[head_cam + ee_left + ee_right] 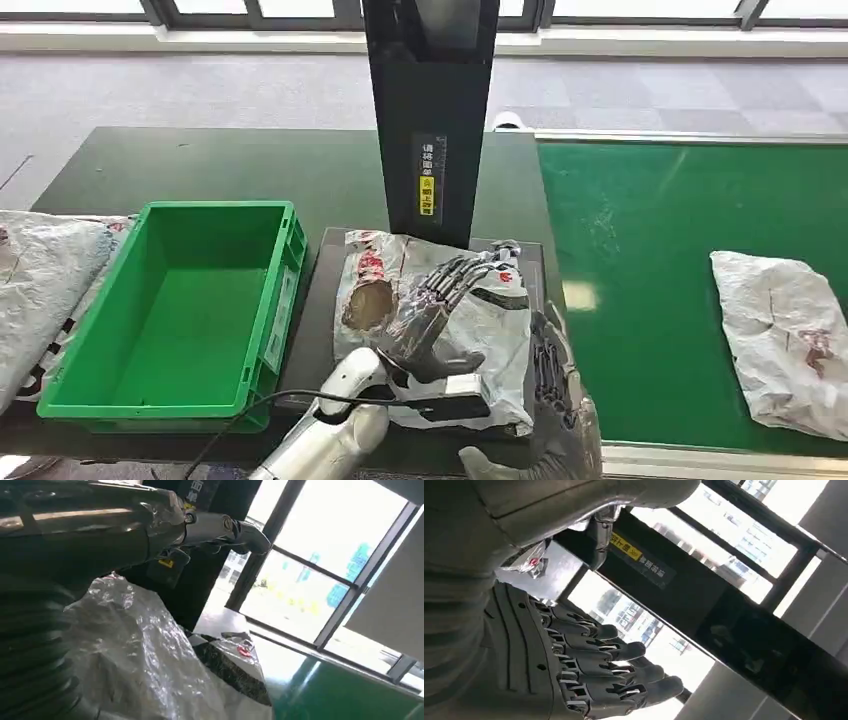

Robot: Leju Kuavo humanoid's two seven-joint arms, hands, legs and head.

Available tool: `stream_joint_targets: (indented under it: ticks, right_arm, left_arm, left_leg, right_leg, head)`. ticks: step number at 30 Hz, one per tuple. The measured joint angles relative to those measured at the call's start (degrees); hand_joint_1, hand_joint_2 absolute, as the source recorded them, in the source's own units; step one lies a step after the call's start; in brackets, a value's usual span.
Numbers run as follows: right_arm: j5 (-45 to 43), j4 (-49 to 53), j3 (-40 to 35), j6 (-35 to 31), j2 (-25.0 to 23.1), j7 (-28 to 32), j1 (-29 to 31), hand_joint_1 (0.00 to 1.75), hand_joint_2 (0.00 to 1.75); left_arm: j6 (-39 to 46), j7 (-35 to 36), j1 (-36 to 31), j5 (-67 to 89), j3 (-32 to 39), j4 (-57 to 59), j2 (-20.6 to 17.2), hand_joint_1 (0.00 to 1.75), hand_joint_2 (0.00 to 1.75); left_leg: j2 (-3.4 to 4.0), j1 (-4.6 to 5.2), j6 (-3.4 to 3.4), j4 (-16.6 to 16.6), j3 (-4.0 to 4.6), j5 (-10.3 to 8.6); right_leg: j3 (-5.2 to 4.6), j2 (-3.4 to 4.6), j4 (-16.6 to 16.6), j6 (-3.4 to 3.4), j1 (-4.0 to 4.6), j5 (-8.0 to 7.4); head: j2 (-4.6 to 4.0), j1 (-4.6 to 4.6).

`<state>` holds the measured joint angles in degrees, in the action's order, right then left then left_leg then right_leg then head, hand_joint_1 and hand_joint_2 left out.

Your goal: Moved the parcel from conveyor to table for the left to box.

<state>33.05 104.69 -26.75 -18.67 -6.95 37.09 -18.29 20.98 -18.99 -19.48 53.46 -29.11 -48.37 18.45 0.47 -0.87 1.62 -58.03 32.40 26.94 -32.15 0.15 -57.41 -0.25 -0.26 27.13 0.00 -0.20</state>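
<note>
A crinkled silver-white parcel with red and brown print lies on the black platform in front of the black post. My left hand reaches over the parcel's middle with its fingers spread, holding nothing; I cannot tell whether it touches the wrap. The left wrist view shows the parcel close below the left hand's fingers. My right hand stands at the parcel's right edge, fingers stretched out. In the right wrist view the right hand has nothing in it.
An empty green crate stands left of the platform. More wrapped parcels lie at the far left. Another parcel lies on the green conveyor belt at the right. The black post rises behind the platform.
</note>
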Motion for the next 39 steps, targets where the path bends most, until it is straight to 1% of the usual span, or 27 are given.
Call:
stream_joint_targets:
  ticks: [7, 9, 10, 11, 16, 20, 27, 39]
  right_arm:
    - [0.0, 0.0, -0.6, 0.2, 0.5, -0.2, 0.6, 0.0, 1.75]
    - [0.1, 0.1, -0.6, 1.3, 0.6, -0.2, 0.8, 0.0, 1.75]
    - [0.3, 0.2, -0.6, 2.3, 0.6, -0.2, 1.0, 0.0, 1.75]
    - [0.6, 0.3, -0.6, 3.3, 0.6, -0.3, 1.2, 0.0, 1.75]
    - [2.1, 1.9, -0.2, 6.9, 0.4, -0.7, 1.4, 0.0, 1.75]
    - [2.5, 2.8, 0.6, 8.9, -0.1, -0.6, 1.4, 0.0, 1.75]
    - [2.5, 3.2, 1.5, 9.8, -0.8, -0.1, 1.6, 0.0, 1.75]
    - [2.8, 3.2, 1.7, 9.5, -1.7, 0.8, 2.6, 0.0, 1.75]
  left_arm:
    - [0.0, 0.5, -0.8, 0.5, -0.3, 2.7, 0.1, 0.0, 1.75]
    - [-0.5, 1.7, -1.1, 2.2, -0.3, 3.4, 0.1, 0.0, 1.75]
    - [-0.8, 2.4, -1.4, 3.4, -0.3, 4.1, 0.1, 0.72, 1.75]
    - [-1.0, 2.8, -1.6, 4.3, -0.4, 4.8, 0.1, 1.75, 1.75]
    - [-0.7, 1.6, -1.7, 4.4, -0.4, 6.5, 0.1, 1.75, 1.75]
    - [-2.4, 0.9, -1.2, 3.3, -0.3, 4.3, -0.2, 1.75, 1.75]
    - [-4.3, 0.9, -0.3, 3.1, 0.0, 3.0, -0.5, 1.75, 1.75]
    - [-4.4, 0.6, 0.1, 3.8, 0.2, 4.3, -0.5, 1.75, 1.75]
  left_leg:
    - [-0.01, 0.0, 0.0, 0.0, 0.02, 0.0]
    - [-0.01, 0.0, 0.0, 0.0, 0.02, 0.0]
    - [-0.01, 0.0, 0.0, 0.0, 0.02, 0.0]
    - [-0.01, 0.0, 0.0, 0.0, 0.02, 0.0]
    - [-0.01, 0.01, -0.01, 0.0, 0.02, -0.01]
    - [-0.02, 0.0, -0.01, 0.0, 0.04, 0.0]
    - [-0.03, 0.0, -0.01, 0.0, 0.05, 0.0]
    - [-0.04, 0.01, -0.01, 0.0, 0.05, -0.01]
  right_leg:
    - [-0.01, 0.0, 0.0, 0.0, 0.0, 0.0]
    - [-0.01, 0.0, 0.0, 0.01, 0.0, 0.0]
    - [-0.01, 0.0, 0.0, 0.0, 0.0, 0.0]
    - [-0.02, 0.0, 0.0, 0.0, 0.0, 0.0]
    - [-0.01, 0.0, 0.0, 0.0, 0.0, 0.0]
    - [-0.01, 0.0, 0.0, 0.01, 0.0, 0.0]
    - [-0.01, 0.0, 0.0, 0.01, 0.0, 0.0]
    - [-0.01, -0.01, 0.0, 0.01, 0.0, 0.0]
  head:
    - [0.0, 0.0]
    - [0.0, 0.0]
    - [0.0, 0.0]
    - [0.0, 0.0]
    - [0.0, 0.0]
    - [0.0, 0.0]
    - [0.0, 0.0]
    - [0.0, 0.0]
